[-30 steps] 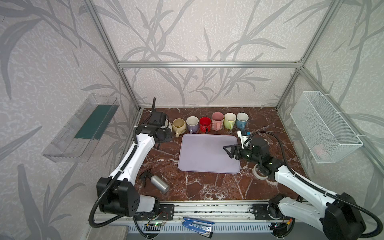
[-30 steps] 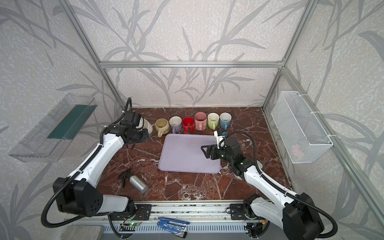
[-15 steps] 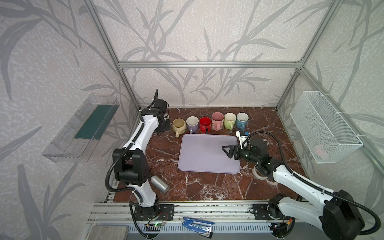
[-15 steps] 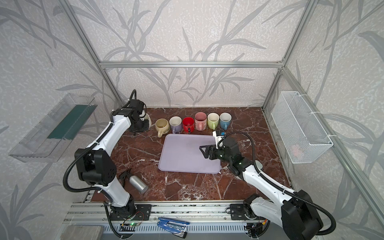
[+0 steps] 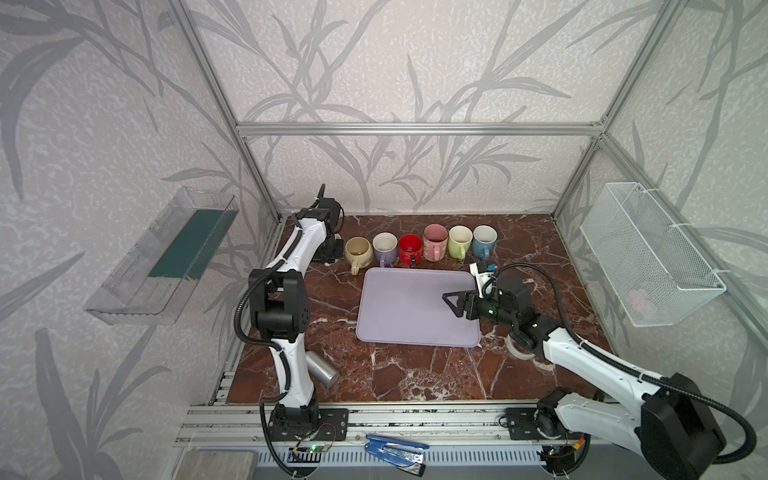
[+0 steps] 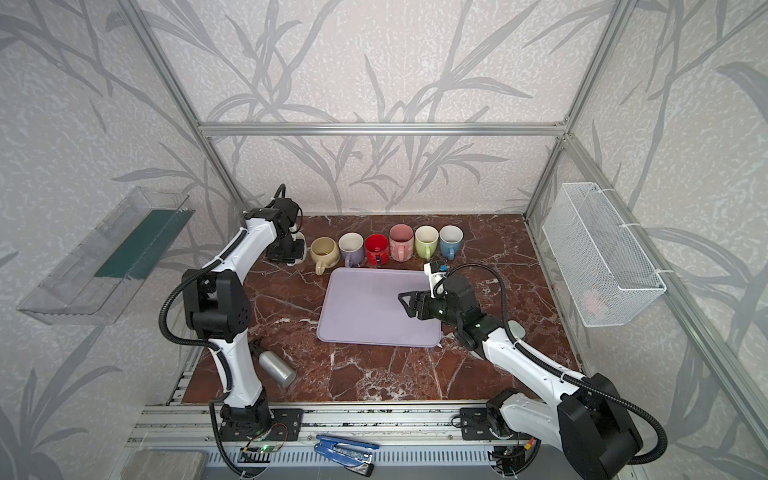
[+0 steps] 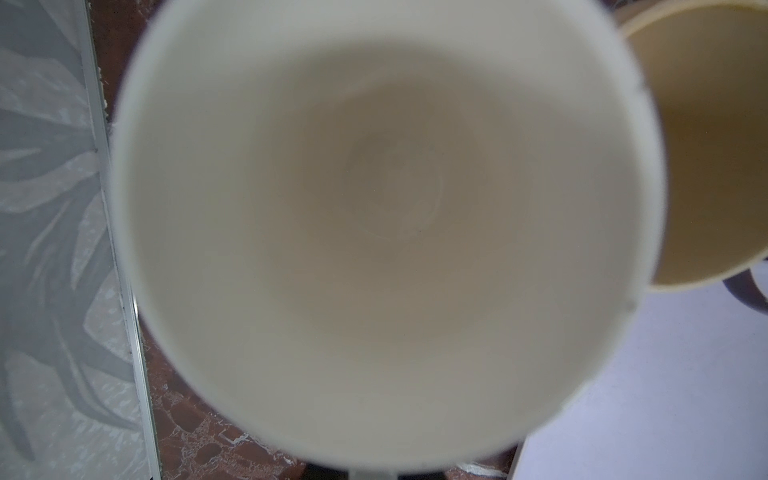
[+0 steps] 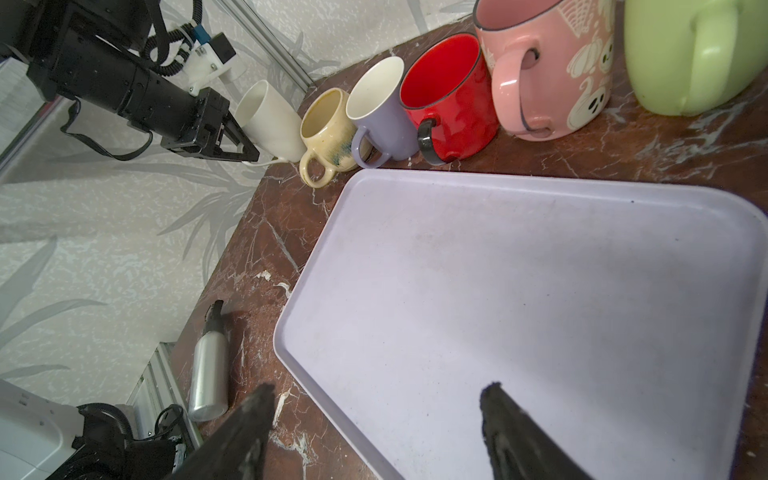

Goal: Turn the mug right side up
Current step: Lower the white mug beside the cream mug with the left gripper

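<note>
Front rail: a blue stapler [image 5: 395, 446] lies on the aluminium frame, in front of the table [image 5: 415, 374]

Table, front left: a silver bottle [image 5: 322, 370] lies on its side, just beside the left arm's lower link

Table, right of centre: a pale ring [image 5: 519, 351] lies under the right forearm, partly hidden

Table, centre: the lavender tray [image 5: 407, 307] lies flat

Right hand [image 5: 455, 305]: hovers over the tray's right edge and points left across it. The jaws stand well apart with nothing between them. The right wrist view shows only bare tray and a strip of bare table between the two dark fingertips [image 8: 257, 415]

Side walls: clear shelf [image 5: 162, 266] on the left, white wire basket [image 5: 648, 257] on the right

Behind the tray is a row of mugs, all mouth up, handles toward the front. Left to right: cream mug [image 5: 358, 249], lilac mug [image 5: 384, 245], red mug [image 5: 410, 248], pink mug [image 5: 434, 241], green mug [image 5: 459, 242], blue mug [image 5: 484, 240]. They stand close together

Far left corner: the white mug [image 8: 270, 120] is at the left end of that row, just beside the cream mug. Its mouth is up and it leans a little away from the row. I cannot tell whether its base sits on the table. The left wrist view looks straight down into its pale inside

Left hand [image 8: 245, 151]: beside the white mug, with the jaws drawn nearly together at its side, pinching the thin white handle
</note>
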`<state>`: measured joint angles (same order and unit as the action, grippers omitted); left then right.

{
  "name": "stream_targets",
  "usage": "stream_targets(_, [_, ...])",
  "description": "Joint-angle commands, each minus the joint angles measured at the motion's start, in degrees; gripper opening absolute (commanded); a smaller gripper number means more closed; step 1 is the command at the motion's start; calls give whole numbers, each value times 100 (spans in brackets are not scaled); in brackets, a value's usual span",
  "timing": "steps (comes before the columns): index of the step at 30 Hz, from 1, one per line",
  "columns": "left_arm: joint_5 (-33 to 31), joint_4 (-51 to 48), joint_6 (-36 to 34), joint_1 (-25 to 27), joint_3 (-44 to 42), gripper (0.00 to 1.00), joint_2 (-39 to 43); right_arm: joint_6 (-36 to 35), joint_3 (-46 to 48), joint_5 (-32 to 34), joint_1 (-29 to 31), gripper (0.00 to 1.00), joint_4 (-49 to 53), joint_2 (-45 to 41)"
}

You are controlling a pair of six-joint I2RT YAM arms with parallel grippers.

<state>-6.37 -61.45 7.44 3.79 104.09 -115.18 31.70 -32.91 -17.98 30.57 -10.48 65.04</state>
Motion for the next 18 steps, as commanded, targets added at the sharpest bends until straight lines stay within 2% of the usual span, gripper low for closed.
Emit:
stream_targets(1, [-111, -103, -103, -27, 352, 0, -33, -6, 3, 52, 37, 78, -165, 84])
stream_targets(18, [-6, -3, -87, -71, 569, 0, -515, 3, -18, 49, 36, 78, -196, 277])
